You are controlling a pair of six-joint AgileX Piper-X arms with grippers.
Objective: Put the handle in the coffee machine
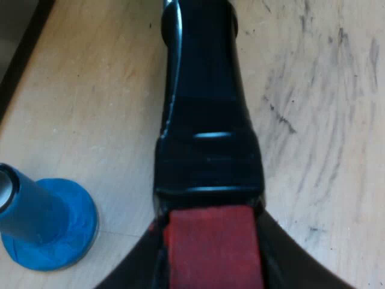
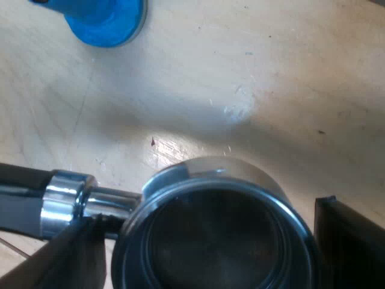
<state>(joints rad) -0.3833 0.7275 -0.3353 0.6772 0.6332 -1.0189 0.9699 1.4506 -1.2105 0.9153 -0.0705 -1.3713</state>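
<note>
1. The metal holder was not yet in the espresso machine: it lay over the wooden tabletop, basket opening upward, and I could not tell whether it rested there or was lifted
2. The left gripper had its fingers clamped on the red end of the holder's dark handle, one on each side
3. The right gripper had its fingers standing on either side of the basket; I could not tell whether they pressed on it
4. A blue tamper stood on the tabletop near the handle, apart from it
5. By my reading the grasp was made; carrying the holder to the machine's front and locking it in were left
</note>
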